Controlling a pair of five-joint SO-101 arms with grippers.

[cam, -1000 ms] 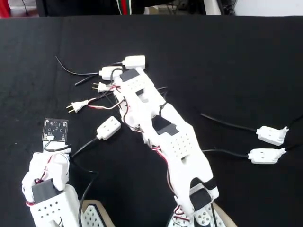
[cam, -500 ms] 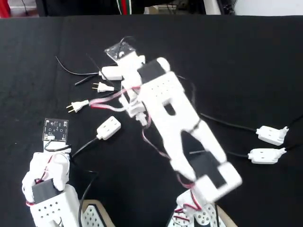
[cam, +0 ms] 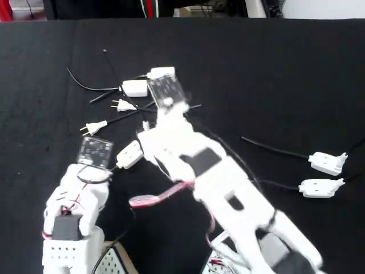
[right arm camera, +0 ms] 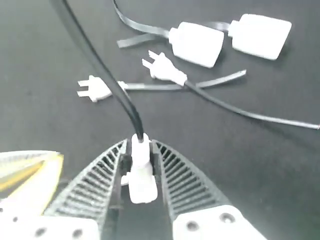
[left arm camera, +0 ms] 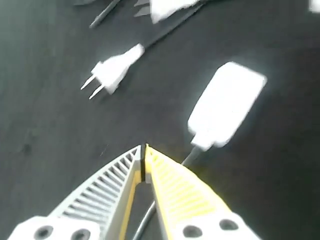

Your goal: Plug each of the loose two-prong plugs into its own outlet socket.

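One two-prong plug (right arm camera: 139,177), now lifted in the right gripper's (right arm camera: 140,146) closed fingers; left gripper (left arm camera: 145,149), fingers shut, seemingly empty, newly advanced toward an outlet socket (left arm camera: 227,105) for mating.

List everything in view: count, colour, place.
outlet sockets: 5, white; two at the far centre, one by the left arm, two at the right edge
loose plugs: 2, white; on the table's left half
held plug: 1, white; in the right gripper
cords: several, black; across the table
table: 1, black
left gripper: shut, empty, near the front socket
right gripper: shut on the plug
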